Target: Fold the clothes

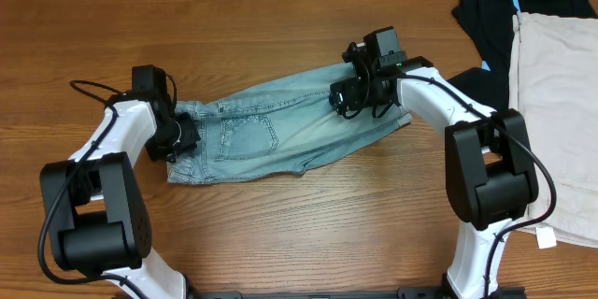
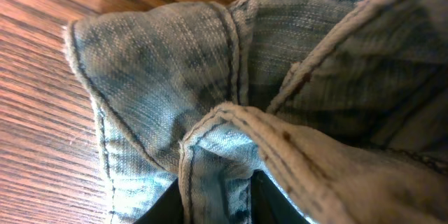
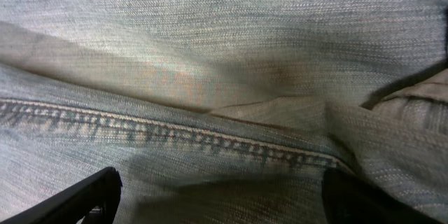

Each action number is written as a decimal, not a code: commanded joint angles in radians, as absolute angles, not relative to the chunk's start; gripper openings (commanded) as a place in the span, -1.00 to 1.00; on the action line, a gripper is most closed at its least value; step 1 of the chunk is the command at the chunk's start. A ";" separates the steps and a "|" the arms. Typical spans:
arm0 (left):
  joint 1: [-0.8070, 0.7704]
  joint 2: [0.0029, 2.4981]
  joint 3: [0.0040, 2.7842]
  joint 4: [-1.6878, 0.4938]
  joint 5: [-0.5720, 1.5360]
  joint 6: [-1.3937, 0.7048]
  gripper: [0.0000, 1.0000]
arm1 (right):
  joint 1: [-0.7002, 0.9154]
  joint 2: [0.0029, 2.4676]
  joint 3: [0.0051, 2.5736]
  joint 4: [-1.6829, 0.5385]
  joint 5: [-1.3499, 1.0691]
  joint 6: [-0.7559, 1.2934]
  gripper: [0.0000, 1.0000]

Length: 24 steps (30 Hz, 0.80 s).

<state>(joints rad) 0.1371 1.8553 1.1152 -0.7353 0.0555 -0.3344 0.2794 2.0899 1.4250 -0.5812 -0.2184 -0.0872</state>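
Observation:
The light-blue denim shorts (image 1: 280,126) lie spread on the wooden table, back pocket up, waistband at the left. My left gripper (image 1: 183,136) is at the waistband end and is closing on a bunched fold of denim (image 2: 217,161), which fills the left wrist view. My right gripper (image 1: 353,99) is low over the leg end. In the right wrist view its fingers (image 3: 220,196) stand wide apart over flat denim and a stitched seam (image 3: 175,136), holding nothing.
A beige garment (image 1: 556,103) and a black garment (image 1: 495,14) lie at the table's right side, near my right arm. Bare wooden table (image 1: 308,224) lies in front of the shorts.

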 commanded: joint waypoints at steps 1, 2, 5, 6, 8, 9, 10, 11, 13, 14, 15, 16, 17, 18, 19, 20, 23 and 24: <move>0.158 1.891 1.063 -0.699 -0.087 -0.328 -0.77 | 0.261 2.093 1.420 -0.641 -0.164 -0.074 0.93; 0.158 1.891 1.063 -0.681 -0.089 -0.316 -0.88 | 0.260 2.091 1.442 -0.674 -0.183 -0.074 0.93; 0.159 1.890 1.071 -0.616 -0.130 -0.257 -0.91 | 0.260 2.089 1.506 -0.741 -0.206 -0.074 0.93; 0.159 1.890 1.087 -0.598 -0.187 -0.253 -0.92 | 0.261 2.089 1.547 -0.780 -0.214 -0.073 0.93; 0.159 1.890 1.129 -0.560 -0.269 -0.193 -0.92 | 0.262 2.089 1.623 -0.849 -0.227 -0.046 0.93; 0.159 1.890 1.158 -0.536 -0.300 -0.137 -0.92 | 0.262 2.089 1.656 -0.878 -0.227 -0.020 0.93; 0.159 1.890 1.188 -0.513 -0.319 -0.073 -0.92 | 0.262 2.089 1.677 -0.900 -0.231 0.006 0.95; 0.159 1.890 1.208 -0.508 -0.322 -0.044 -0.92 | 0.262 2.089 1.687 -0.915 -0.234 0.030 0.96; 0.159 1.890 1.253 -0.522 -0.321 -0.029 -0.92 | 0.262 2.089 1.691 -0.935 -0.265 0.052 0.98; 0.159 1.890 1.286 -0.551 -0.307 -0.029 -0.92 | 0.262 2.089 1.691 -0.952 -0.287 0.061 0.98; 0.159 1.890 1.316 -0.586 -0.287 -0.029 -0.92 | 0.262 2.089 1.691 -0.966 -0.303 0.062 0.98; 0.159 1.890 1.345 -0.624 -0.267 -0.029 -0.92 | 0.262 2.089 1.691 -0.980 -0.317 0.064 0.98; 0.158 1.890 1.393 -0.690 -0.233 -0.029 -0.92 | 0.262 2.089 1.691 -0.992 -0.316 0.081 0.99; 0.158 1.890 1.458 -0.781 -0.187 -0.029 -0.92 | 0.262 2.089 1.690 -1.001 -0.316 0.083 0.99; 0.157 1.890 1.523 -0.868 -0.134 -0.029 -0.92 | 0.262 2.089 1.690 -1.005 -0.316 0.084 0.99; 0.156 1.890 1.553 -0.908 -0.104 -0.029 -0.92 | 0.262 2.089 1.690 -1.005 -0.316 0.084 0.98; 0.149 1.890 1.668 -1.046 0.041 -0.027 -0.92 | 0.260 2.089 1.690 -1.005 -0.316 0.097 0.97; 0.141 1.890 1.696 -1.078 0.084 -0.020 -0.92 | 0.258 2.089 1.690 -1.005 -0.316 0.107 0.97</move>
<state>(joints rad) 0.1513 1.8969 1.5909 -1.0222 -0.0910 -0.0483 0.2680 2.0911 1.6699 -1.0073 -0.3023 0.0784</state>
